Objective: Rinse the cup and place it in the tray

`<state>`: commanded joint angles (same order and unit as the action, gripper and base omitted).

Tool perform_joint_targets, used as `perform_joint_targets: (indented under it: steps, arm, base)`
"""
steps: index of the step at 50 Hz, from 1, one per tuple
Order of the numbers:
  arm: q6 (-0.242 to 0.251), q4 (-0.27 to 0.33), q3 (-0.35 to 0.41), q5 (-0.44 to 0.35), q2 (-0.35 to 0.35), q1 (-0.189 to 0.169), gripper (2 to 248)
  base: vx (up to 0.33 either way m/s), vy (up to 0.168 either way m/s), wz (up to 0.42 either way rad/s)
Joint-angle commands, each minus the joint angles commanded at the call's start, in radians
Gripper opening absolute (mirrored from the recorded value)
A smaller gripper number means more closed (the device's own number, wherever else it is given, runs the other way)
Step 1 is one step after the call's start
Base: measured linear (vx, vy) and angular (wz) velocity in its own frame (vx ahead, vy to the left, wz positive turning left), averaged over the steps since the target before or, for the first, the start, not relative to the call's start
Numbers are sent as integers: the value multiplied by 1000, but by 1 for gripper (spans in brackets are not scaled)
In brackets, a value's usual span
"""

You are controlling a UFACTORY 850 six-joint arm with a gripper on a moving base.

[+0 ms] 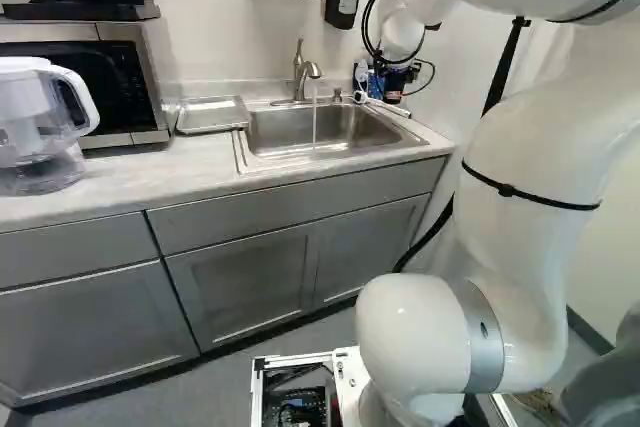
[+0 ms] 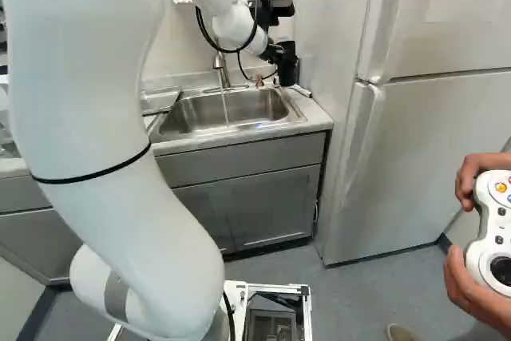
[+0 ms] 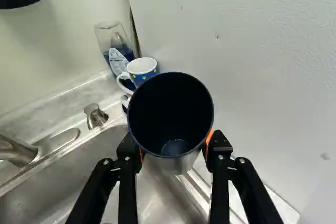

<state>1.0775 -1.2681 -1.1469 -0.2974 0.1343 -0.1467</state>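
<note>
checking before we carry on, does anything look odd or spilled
The faucet is running into the sink while the cup, in the gripper, is off to one side of the water. I see no spill or damage.

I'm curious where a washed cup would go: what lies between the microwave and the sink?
The tray lies there, flat on the counter, between the microwave and the sink. The left base view shows it.

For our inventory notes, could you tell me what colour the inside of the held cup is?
The cup is near-black inside, best seen in the wrist view.
</note>
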Motion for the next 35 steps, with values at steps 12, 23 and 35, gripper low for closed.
perform_joint_targets:
  steps: [12, 23, 35]
  arm:
    - [0, 0, 18, 0, -17, 34, 123]
    - [0, 0, 40, 0, -38, 64, 123]
    - [0, 0, 71, 0, -51, 98, 123]
  base:
    - [0, 0, 0]
    - [0, 0, 0]
    - [0, 0, 0]
